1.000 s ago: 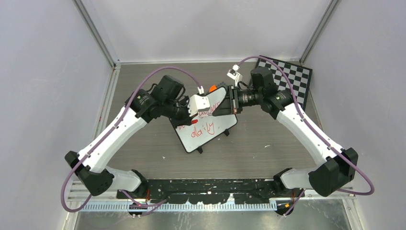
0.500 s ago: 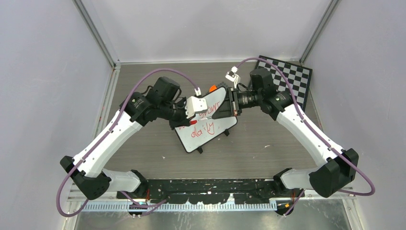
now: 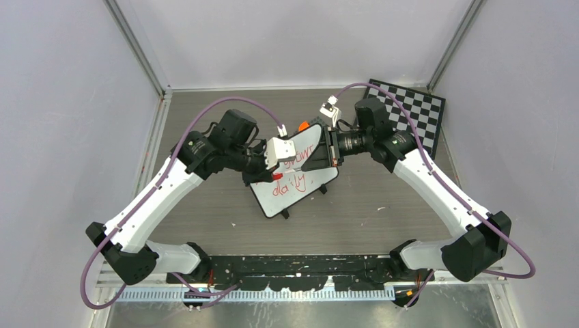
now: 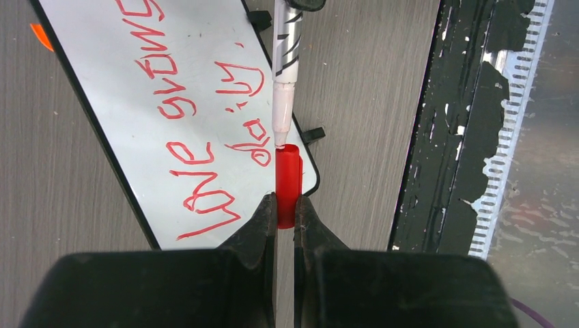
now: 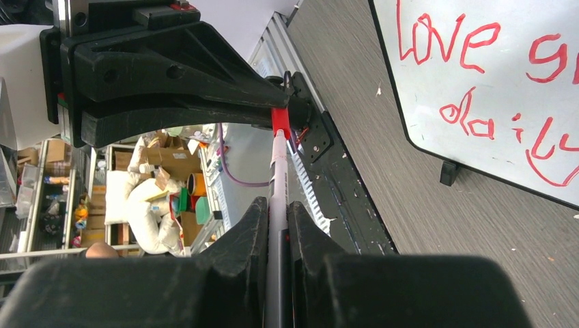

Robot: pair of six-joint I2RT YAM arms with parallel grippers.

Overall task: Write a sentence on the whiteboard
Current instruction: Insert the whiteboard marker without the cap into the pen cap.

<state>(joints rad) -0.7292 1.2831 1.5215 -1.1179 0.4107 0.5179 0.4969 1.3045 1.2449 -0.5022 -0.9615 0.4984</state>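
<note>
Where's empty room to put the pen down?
Bare table between the whiteboard and the arm bases, and in the far left corner. Crowded over the whiteboard: left gripper with cap, right gripper with marker. The chessboard fills the far right corner.

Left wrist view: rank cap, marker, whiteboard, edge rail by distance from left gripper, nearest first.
1. cap: clamped in the left gripper.
2. marker: straight ahead, tip at the cap's mouth.
3. whiteboard: below and left; 2 versus 3 is hard to call on depth.
4. rail: table edge, far right.
</note>
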